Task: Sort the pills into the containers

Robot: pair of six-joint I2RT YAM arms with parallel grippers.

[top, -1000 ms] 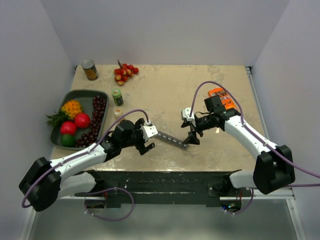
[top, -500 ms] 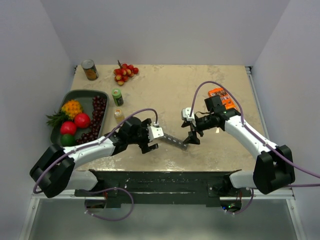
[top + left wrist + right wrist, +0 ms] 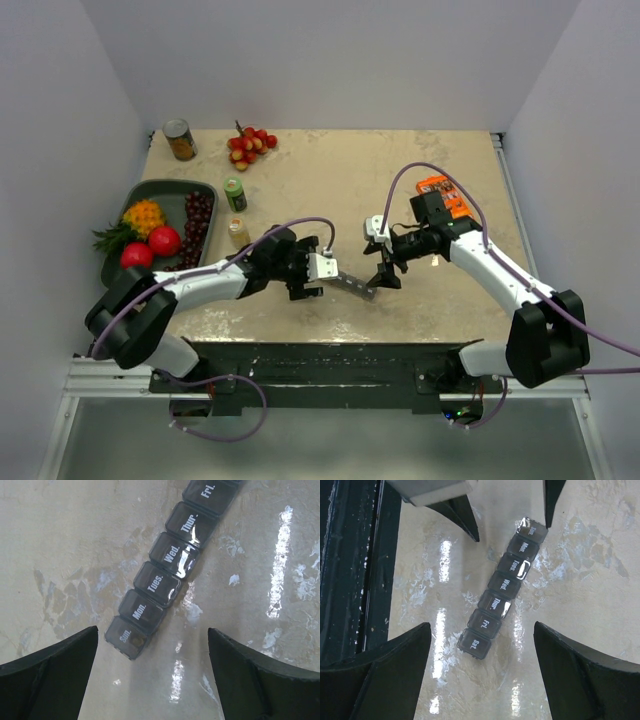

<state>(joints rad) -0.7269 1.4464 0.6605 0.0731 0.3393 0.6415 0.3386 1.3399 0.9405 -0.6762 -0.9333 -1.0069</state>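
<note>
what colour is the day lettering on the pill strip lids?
White, printed on the dark-grey pill strip. It reads clearest in the left wrist view.

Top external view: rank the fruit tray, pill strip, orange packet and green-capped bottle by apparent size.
1. fruit tray
2. pill strip and orange packet: unsure, both partly hidden
3. green-capped bottle

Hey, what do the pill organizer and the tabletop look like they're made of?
Pill organizer: seems to be smoky, translucent grey plastic with a glossy finish. The lids catch sharp highlights and carry white printed day labels.
Tabletop: beige with mottled, stone-like veining and a shiny surface that mirrors the lights. It could be polished stone or a printed laminate; the look leaves that open.
</note>
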